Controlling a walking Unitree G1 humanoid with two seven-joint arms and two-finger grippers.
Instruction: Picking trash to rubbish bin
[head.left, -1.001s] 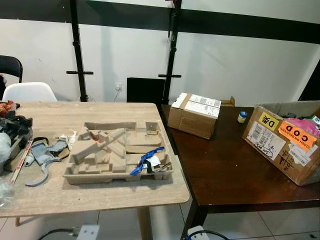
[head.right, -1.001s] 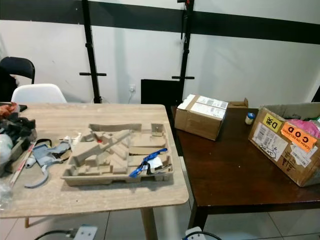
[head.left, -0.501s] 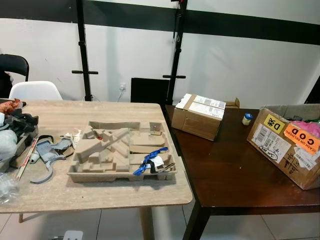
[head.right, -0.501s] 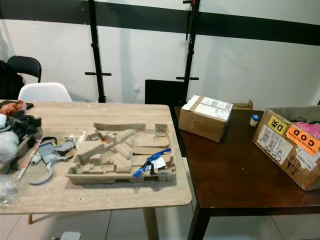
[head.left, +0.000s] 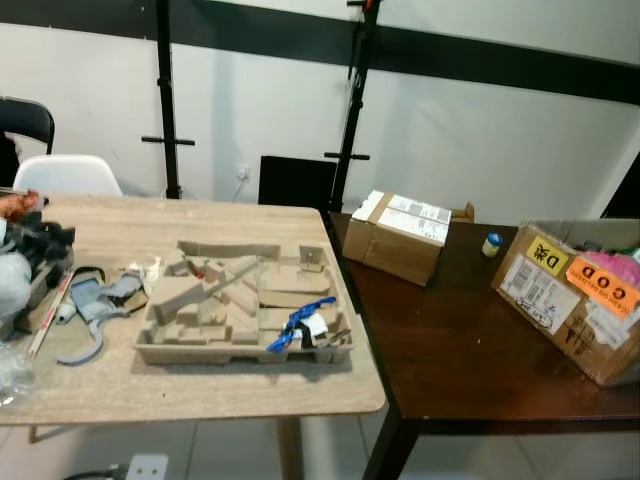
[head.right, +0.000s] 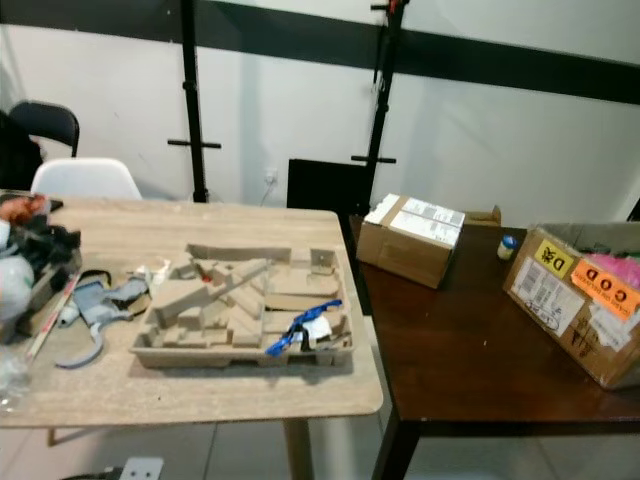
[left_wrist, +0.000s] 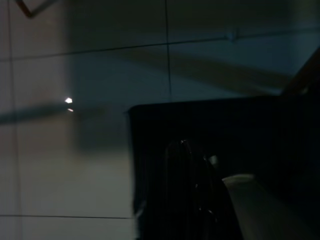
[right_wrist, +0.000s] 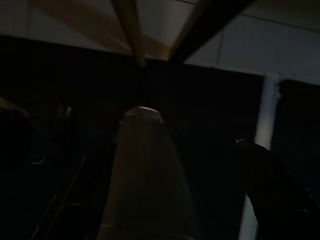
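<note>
On the pale wooden counter (head.left: 200, 385) I see the moulded brown pulp tray (head.left: 243, 315) straight ahead, long axis crosswise; neither gripper's state is discernible.

Ahead of me the pulp tray (head.left: 243, 310) fills the light table's (head.left: 200, 385) middle with clutter (head.left: 40, 290) at far left, while the dark table (head.left: 470, 350) lies open at centre frame between the small box (head.left: 395, 235) and the big box (head.left: 585, 300) at right.
</note>
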